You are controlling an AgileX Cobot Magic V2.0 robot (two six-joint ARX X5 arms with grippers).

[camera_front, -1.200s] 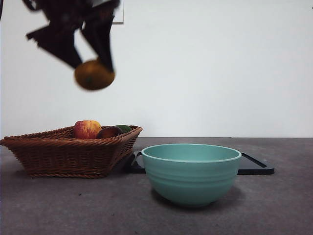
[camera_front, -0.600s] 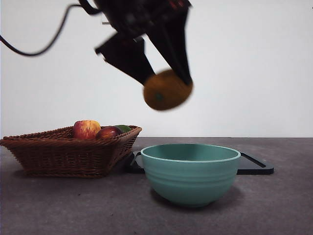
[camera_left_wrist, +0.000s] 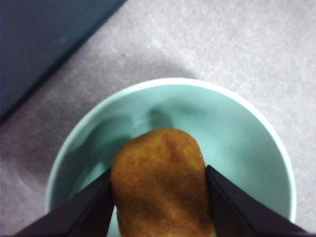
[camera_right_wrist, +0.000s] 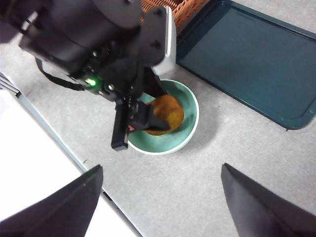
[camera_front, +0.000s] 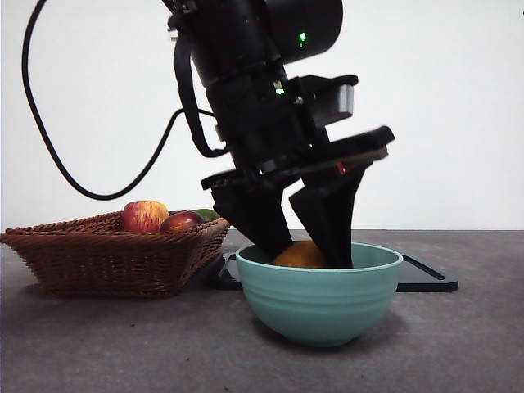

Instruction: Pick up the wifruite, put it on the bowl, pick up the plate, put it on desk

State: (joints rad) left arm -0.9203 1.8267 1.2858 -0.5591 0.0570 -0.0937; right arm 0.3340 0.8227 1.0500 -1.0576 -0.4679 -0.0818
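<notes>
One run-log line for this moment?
left gripper: shut on wifruite, inside bowl | right gripper: open, waiting above desk | release pending

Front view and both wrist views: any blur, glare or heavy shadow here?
Front view: sharp, the left tool a dark mass inside the bowl, which casts a soft shadow. Left wrist view: soft focus on the wifruite. Right wrist view: evenly lit, no glare.
</notes>
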